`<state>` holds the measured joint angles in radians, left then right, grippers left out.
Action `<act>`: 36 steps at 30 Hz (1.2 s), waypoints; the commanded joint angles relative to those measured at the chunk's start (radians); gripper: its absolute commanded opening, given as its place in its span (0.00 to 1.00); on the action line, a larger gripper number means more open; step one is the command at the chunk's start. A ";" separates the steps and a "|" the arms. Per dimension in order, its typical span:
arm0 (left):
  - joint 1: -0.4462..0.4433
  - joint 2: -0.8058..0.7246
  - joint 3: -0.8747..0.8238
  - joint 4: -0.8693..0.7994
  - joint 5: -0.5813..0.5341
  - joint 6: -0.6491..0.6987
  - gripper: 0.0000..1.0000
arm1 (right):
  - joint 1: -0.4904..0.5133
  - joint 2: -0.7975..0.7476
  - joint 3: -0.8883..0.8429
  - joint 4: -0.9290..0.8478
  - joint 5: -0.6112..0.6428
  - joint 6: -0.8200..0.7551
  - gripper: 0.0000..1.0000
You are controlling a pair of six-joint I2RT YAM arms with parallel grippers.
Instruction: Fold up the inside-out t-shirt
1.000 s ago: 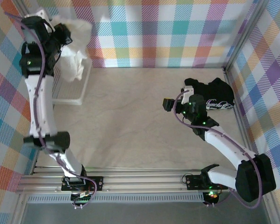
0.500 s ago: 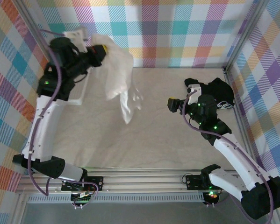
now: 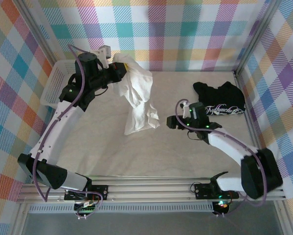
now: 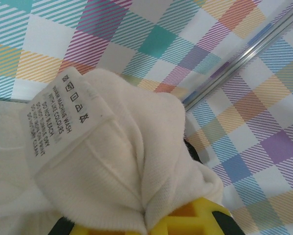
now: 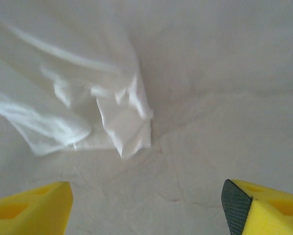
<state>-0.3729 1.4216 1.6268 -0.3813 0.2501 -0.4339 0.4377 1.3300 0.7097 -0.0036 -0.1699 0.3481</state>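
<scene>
I've the left jaws shut on the limp, light shirt (image 3: 139,100) near its label (image 4: 53,122), draped from upper centre onto the desk (image 3: 102,142); right jaws, open and empty, should pinch its low corner.

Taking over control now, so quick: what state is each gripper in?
Left gripper: shut on the white t-shirt, holding its top end up.
Right gripper: open, empty, low over the table near the shirt.
</scene>
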 commanded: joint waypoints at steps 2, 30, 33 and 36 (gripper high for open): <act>-0.007 -0.054 -0.024 0.094 -0.002 -0.014 0.03 | 0.060 0.160 0.046 0.116 -0.043 0.032 0.77; 0.000 -0.266 -0.285 0.137 -0.318 0.007 0.17 | -0.031 -0.072 0.251 -0.075 0.123 -0.143 0.00; 0.004 -0.323 -0.391 0.153 -0.421 -0.007 0.22 | -0.033 -0.188 0.279 -0.138 0.117 -0.165 0.00; 0.018 -0.343 -0.504 0.158 -0.529 -0.015 0.32 | -0.033 -0.227 0.302 -0.166 0.076 -0.154 0.00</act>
<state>-0.3683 1.0939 1.1915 -0.2836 -0.1307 -0.4419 0.3996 1.0996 0.9970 -0.0677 -0.0612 0.2226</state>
